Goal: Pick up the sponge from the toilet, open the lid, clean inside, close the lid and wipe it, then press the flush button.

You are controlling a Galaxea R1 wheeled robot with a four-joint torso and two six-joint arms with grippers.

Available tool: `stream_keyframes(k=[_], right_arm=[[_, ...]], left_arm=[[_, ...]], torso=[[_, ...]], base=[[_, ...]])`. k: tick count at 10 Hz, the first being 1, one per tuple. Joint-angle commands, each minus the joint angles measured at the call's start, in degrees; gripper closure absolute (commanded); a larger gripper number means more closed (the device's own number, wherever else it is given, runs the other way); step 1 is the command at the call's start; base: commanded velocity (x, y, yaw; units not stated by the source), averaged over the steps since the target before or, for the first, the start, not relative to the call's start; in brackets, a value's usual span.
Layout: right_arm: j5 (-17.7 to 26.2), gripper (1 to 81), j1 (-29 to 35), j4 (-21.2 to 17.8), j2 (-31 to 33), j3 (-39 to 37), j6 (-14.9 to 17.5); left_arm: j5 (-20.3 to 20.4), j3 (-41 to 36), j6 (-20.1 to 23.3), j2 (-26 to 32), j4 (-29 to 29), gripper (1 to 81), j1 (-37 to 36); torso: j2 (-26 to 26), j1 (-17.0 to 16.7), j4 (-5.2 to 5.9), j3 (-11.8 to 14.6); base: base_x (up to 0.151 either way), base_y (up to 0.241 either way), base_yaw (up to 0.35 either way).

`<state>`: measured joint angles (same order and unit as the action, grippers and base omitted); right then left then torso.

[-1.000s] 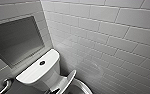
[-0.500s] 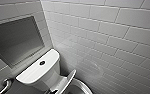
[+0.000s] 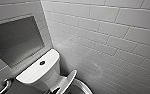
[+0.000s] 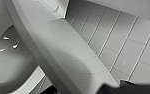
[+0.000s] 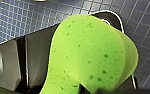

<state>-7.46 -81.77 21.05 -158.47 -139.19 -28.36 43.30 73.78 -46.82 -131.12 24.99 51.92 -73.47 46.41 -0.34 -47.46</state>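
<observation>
The flush button sits in the middle of the tank top, below a wall niche, with a tiled wall to the right and a grab rail to the left. The lid stands raised just before the tank top, behind the bowl. The sponge hangs over the floor.

The head view holds one toilet at six o'clock, with one white tank top, one flush button dark in its middle, and one lid standing raised at the tank's four o'clock. One recessed niche sits in the wall at nine o'clock, and one curved metal bar at seven o'clock. Two tiled walls meet behind the toilet. The right wrist view shows one sponge, bright green
</observation>
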Motion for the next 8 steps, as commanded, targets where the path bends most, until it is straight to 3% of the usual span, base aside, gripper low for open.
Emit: stream_keyframes(k=[1,8], right_arm=[[3.24,81.1,0.6,0.74,0.76,0.07,0.14],[4.21,81.1,0.51,0.83,0.14,0.34,0.14]], left_arm=[[-0.67,0.22,-0.99,0.77,-2.49,1.0,-7.39],[-0.06,0.23,-0.81,6.22,-3.19,1.0,-9.94]], torso=[[0.0,0.0,0.0,0.0],[0.0,0.0,0.0,0.0]], base=[[0.0,0.0,0.0],[0.0,0.0,0.0]])
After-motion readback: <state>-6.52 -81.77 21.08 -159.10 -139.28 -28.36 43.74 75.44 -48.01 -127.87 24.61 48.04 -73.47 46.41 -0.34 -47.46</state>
